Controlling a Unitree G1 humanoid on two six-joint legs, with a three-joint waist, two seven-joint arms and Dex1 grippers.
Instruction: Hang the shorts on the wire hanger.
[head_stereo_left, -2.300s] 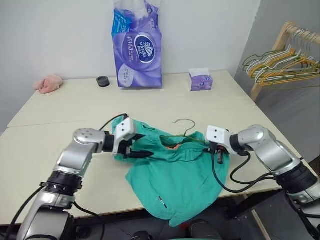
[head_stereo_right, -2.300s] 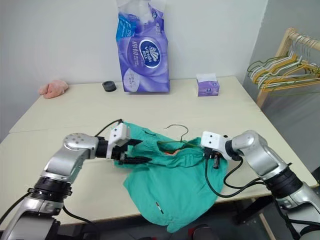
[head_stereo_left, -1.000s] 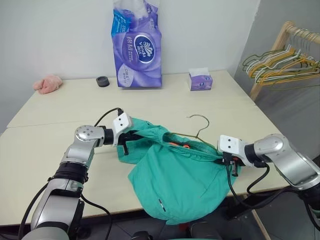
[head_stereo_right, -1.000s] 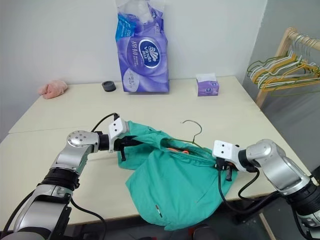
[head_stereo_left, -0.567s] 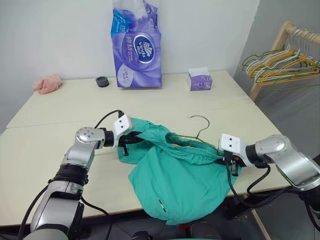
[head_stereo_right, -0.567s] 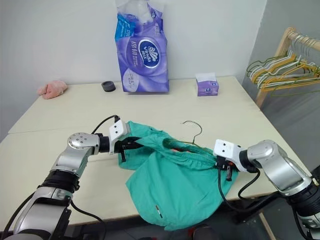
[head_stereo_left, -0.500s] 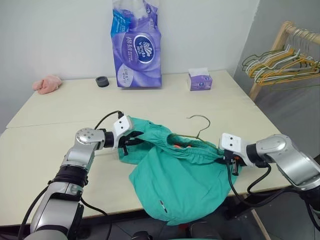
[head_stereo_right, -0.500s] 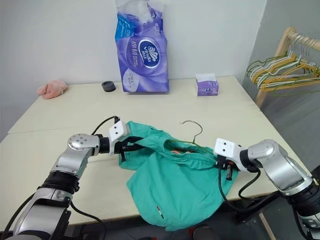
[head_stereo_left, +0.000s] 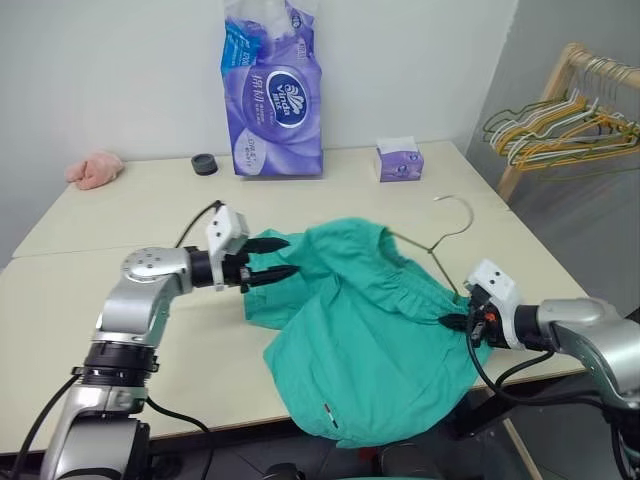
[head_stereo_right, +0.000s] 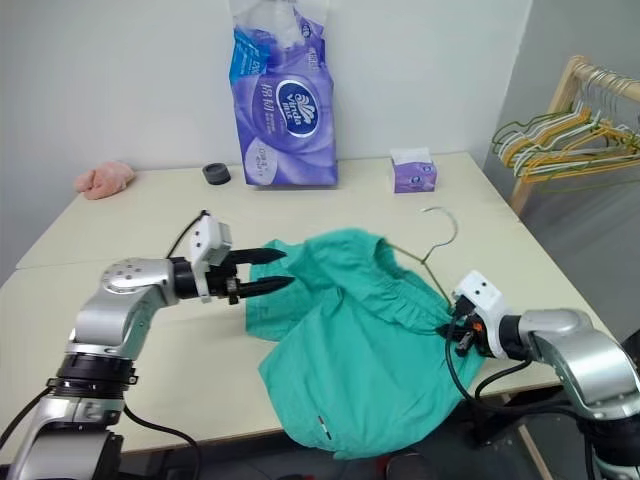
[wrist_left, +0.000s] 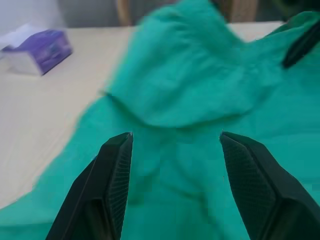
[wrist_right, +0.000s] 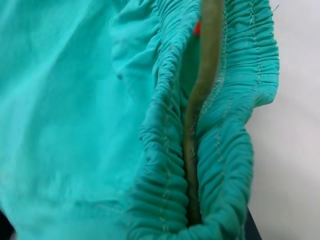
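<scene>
The teal-green shorts (head_stereo_left: 360, 330) lie spread on the table's near right part, with the lower half drooping over the front edge. The wire hanger (head_stereo_left: 468, 208) is threaded into the gathered waistband, and its hook sticks up behind the shorts. My left gripper (head_stereo_left: 292, 254) is open at the shorts' left edge, pointing at the fabric with nothing between its fingers (wrist_left: 112, 185). My right gripper (head_stereo_left: 465, 322) is shut at the waistband's right end. In the right wrist view the olive wire (wrist_right: 202, 90) runs inside the bunched elastic.
At the table's back stand a tall purple tissue pack (head_stereo_left: 272, 95), a small purple tissue box (head_stereo_left: 401, 160), a black round cap (head_stereo_left: 204, 163) and a pink cloth (head_stereo_left: 95, 167). A wooden rack with several bunched hangers (head_stereo_left: 560, 125) stands at the right. Bare table (head_stereo_left: 100, 330) shows at left.
My left gripper has opened, let go of the shorts and drawn back a little. The right gripper has rolled and shifted right; the hanger's hook has swung up and right with the waistband.
</scene>
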